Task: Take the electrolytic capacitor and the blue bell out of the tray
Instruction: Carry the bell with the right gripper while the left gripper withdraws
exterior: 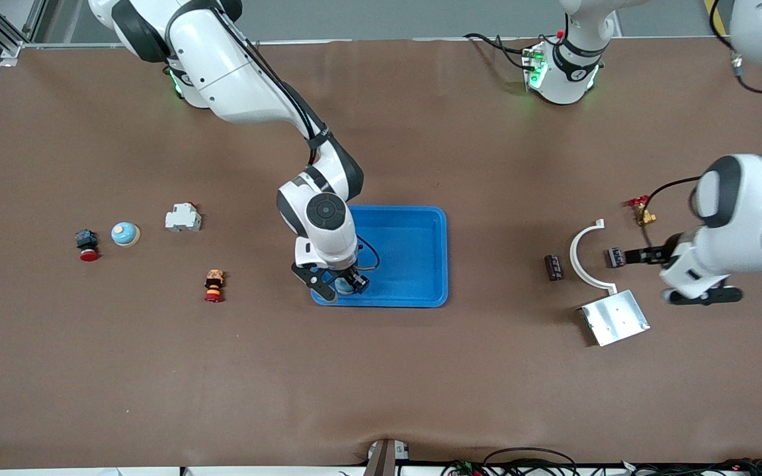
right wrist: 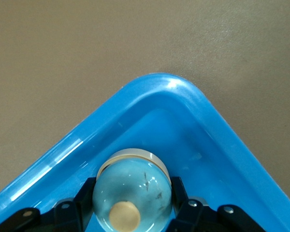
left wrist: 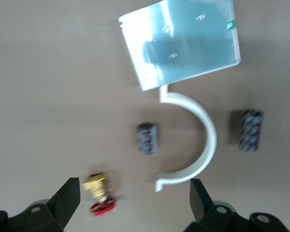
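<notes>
Brown matte table, glossy blue tray, domed bell

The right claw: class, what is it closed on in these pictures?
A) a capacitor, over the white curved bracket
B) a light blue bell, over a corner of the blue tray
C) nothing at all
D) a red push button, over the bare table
B: the right wrist view shows the right claw clamped on the bell over a corner of the blue tray.
</notes>
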You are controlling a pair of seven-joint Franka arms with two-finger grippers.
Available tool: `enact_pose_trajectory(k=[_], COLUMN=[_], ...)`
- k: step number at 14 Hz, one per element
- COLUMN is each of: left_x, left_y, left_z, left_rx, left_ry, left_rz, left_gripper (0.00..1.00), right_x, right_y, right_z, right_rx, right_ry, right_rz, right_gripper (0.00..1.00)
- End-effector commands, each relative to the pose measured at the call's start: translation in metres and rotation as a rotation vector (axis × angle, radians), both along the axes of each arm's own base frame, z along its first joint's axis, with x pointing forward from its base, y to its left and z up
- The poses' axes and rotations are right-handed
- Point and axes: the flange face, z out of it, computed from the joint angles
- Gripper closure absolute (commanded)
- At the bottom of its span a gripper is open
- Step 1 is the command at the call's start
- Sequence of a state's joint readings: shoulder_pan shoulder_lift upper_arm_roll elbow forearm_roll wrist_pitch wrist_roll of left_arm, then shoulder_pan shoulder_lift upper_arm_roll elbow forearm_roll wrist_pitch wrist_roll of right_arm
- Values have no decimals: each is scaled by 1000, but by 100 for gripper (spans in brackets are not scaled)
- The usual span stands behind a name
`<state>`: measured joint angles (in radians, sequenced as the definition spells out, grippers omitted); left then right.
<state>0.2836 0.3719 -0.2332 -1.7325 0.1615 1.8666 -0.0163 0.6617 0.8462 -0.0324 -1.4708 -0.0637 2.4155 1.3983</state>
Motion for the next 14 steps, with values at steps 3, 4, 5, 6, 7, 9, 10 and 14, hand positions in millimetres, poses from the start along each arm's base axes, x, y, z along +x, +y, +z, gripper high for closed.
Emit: enact_pose_trajectory(k=[3,4,5,6,7,9,10,14], left_x=[-41,-48,-55,-64,-71,-86,-93,-102], left_y=[49,54,59,58,54,48,45,32], left_z=[71,83,92,103,111,128,137,165], left_rx=[-68,-68,-69,-71,-73,-68,-66,-64], left_ry=[26,27,25,13,3,-18,-27,-35], left_rz=[-62,-63,-56,-51,-47,-40,-39,-47], left_gripper=[0,0,0,0,0,0,0,0], right_x=[9,12,15,16,19,27,28,41], right_y=[-5,-6,-8,-7,-9,-18,-21,-30], right_z=[3,7,12,16,22,29,33,54], right_rx=[1,-2,-13,-26,-34,-34,-28,-14], right_ry=[13,20,35,51,64,93,108,148], right_rz=[-12,-18,-24,-25,-31,-50,-57,-79], right_gripper=[100,100,100,100,100,100,100,100])
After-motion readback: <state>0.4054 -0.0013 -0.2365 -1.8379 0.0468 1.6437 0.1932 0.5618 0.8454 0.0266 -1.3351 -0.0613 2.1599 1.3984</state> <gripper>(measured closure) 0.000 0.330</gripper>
